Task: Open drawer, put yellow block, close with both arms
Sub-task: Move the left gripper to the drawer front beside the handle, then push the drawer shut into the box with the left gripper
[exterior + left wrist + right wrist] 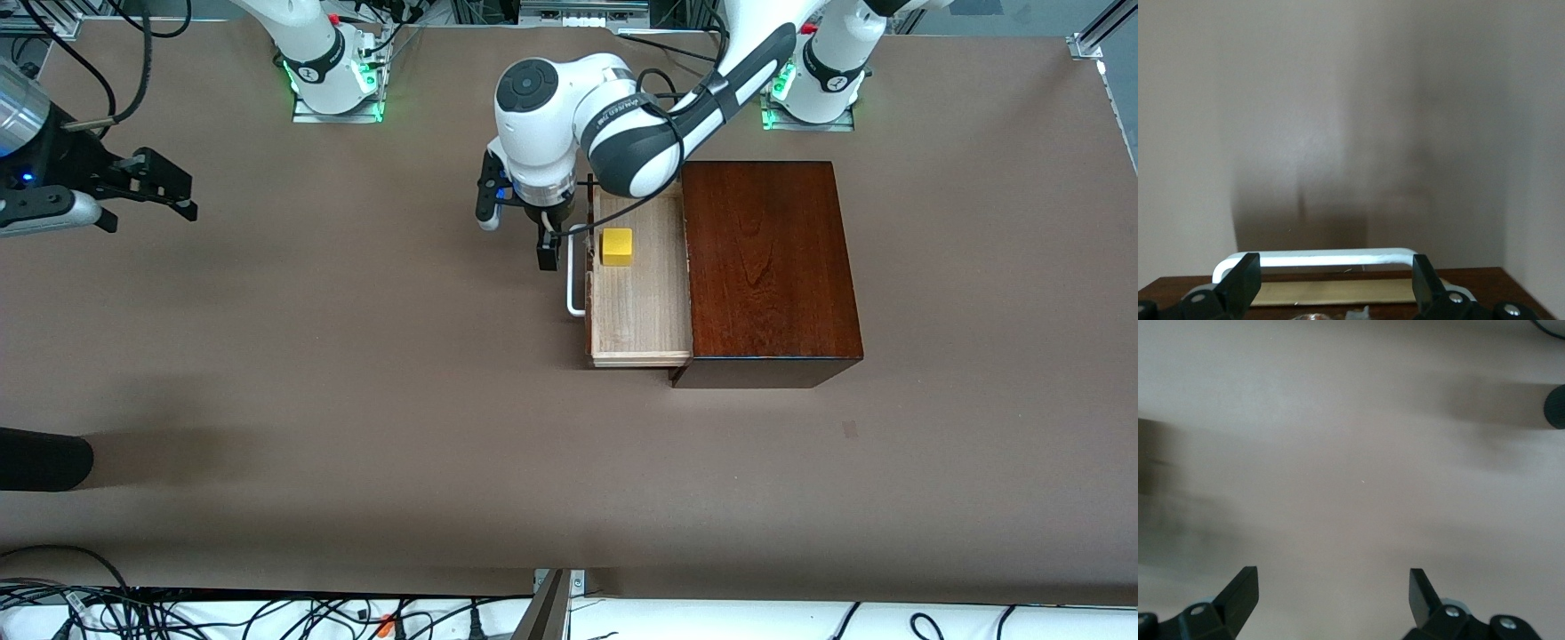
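**Block is in, drawer not yet shut**

The drawer (640, 293) stands pulled out of its box (770, 267), with the yellow block (616, 246) lying inside. The left gripper (549, 242), fingers spread and empty, hovers at the handle (574, 284). The right gripper (160, 187), released too, waits over bare table (356, 400). Only closing remains.

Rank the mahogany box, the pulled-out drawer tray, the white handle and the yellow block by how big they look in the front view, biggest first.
1. mahogany box
2. drawer tray, the part pulled out of the box
3. yellow block
4. white handle, a thin bar partly hidden by the left gripper

All sit on the table or in the drawer, so nearness hardly skews this.
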Controlling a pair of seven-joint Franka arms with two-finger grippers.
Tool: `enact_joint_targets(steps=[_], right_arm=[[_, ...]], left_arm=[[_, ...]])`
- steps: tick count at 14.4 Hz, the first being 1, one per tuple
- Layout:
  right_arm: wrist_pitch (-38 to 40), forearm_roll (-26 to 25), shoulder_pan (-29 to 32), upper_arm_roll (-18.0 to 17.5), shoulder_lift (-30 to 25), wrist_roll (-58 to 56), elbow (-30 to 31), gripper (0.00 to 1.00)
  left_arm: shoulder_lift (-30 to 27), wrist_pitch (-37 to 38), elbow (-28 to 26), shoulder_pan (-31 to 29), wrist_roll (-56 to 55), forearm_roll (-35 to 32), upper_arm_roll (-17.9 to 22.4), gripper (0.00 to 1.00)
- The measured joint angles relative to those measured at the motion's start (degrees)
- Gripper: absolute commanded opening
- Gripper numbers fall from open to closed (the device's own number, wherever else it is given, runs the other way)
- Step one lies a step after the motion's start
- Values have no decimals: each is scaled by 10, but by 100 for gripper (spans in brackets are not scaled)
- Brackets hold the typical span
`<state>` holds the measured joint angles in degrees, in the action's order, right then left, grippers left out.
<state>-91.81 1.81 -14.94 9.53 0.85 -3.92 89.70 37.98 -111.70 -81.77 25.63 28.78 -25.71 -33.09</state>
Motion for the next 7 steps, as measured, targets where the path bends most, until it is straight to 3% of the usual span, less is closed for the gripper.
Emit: enact_joint_targets(steps=[7], right_arm=[[14, 0, -3, -1, 0, 20, 0, 100]], left_arm=[[12, 5, -1, 0, 0, -9, 13, 100]])
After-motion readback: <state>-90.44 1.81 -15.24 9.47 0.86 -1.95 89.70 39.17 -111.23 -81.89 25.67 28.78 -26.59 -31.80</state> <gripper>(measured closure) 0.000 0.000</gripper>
